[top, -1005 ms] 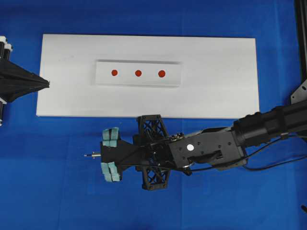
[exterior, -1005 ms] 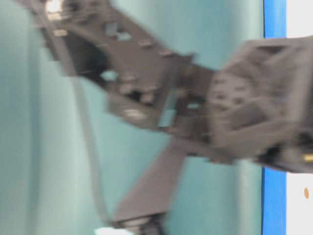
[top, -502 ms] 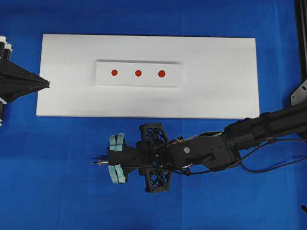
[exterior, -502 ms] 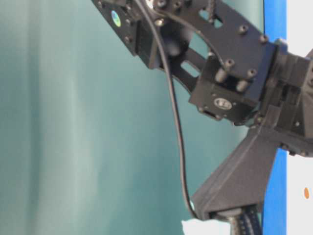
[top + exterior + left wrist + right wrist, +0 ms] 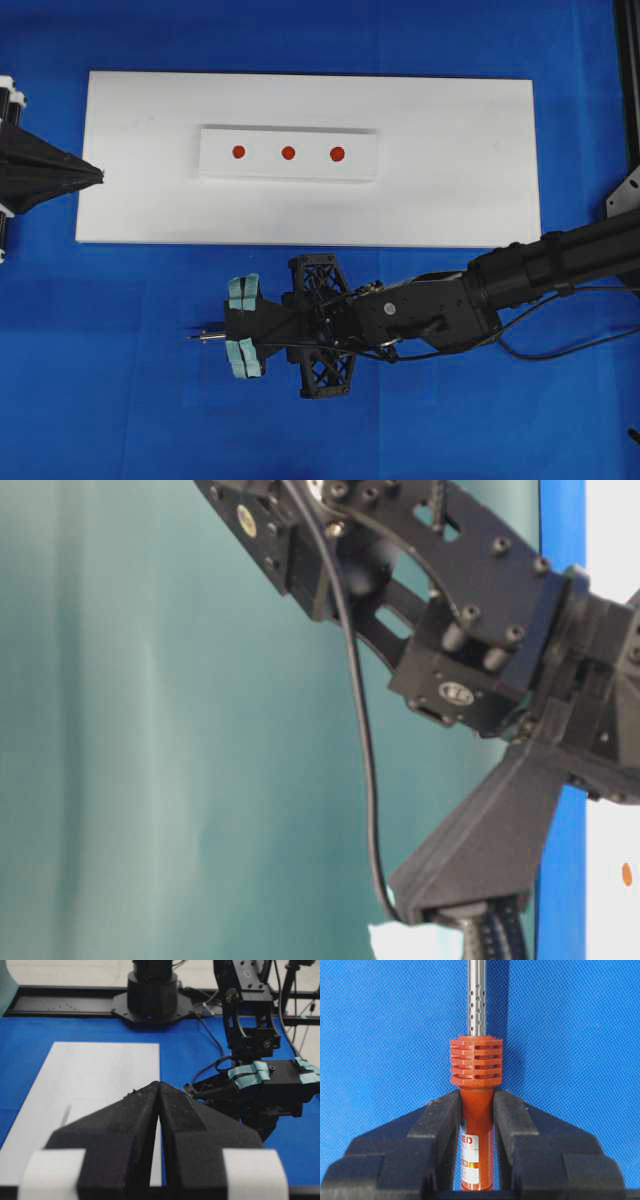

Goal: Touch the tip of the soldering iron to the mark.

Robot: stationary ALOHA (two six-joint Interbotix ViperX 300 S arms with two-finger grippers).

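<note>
The soldering iron (image 5: 475,1067) has an orange-red ribbed handle and a perforated silver shaft. My right gripper (image 5: 476,1100) is shut on the handle just behind the ribbed collar. From overhead, the right gripper (image 5: 232,337) lies over the blue mat, and the soldering iron's thin tip (image 5: 203,337) points left, below the white board. Three red marks (image 5: 288,153) sit in a row on a raised white strip (image 5: 360,155), well apart from the tip. My left gripper (image 5: 98,176) is shut and empty at the board's left edge; its tips meet in the left wrist view (image 5: 158,1085).
The white board (image 5: 450,180) lies on the blue mat (image 5: 120,400). A black cable (image 5: 560,345) trails from the right arm. The table-level view is filled by the right arm's links (image 5: 470,630) and a hanging cable (image 5: 362,760).
Over the last second the right gripper went down toward the mat and shifted slightly toward the near edge with the iron. In the last half second it barely moved. The left arm stayed still.
</note>
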